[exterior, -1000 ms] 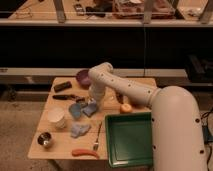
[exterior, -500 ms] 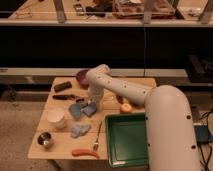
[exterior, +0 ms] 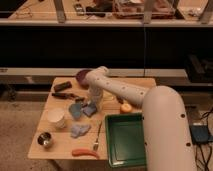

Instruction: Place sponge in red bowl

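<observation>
The red bowl (exterior: 82, 76) stands at the back of the wooden table (exterior: 60, 147), left of the arm's bend. The blue sponge (exterior: 90, 110) lies near the table's middle. My gripper (exterior: 93, 103) hangs down from the white arm (exterior: 120, 90) and sits right over the sponge, at or touching its top. The arm hides part of the bowl's right rim.
A green tray (exterior: 125, 142) sits at the front right. Nearby are an orange fruit (exterior: 126, 107), a white cup (exterior: 56, 119), a metal cup (exterior: 45, 140), a pale blue cloth (exterior: 79, 130), a teal object (exterior: 75, 110), a fork (exterior: 96, 138), an orange carrot-like item (exterior: 83, 152) and dark tools (exterior: 64, 91).
The arm's bend shifted slightly left and down. The gripper has stayed over the sponge at about the same spot. The table's objects have not moved.
</observation>
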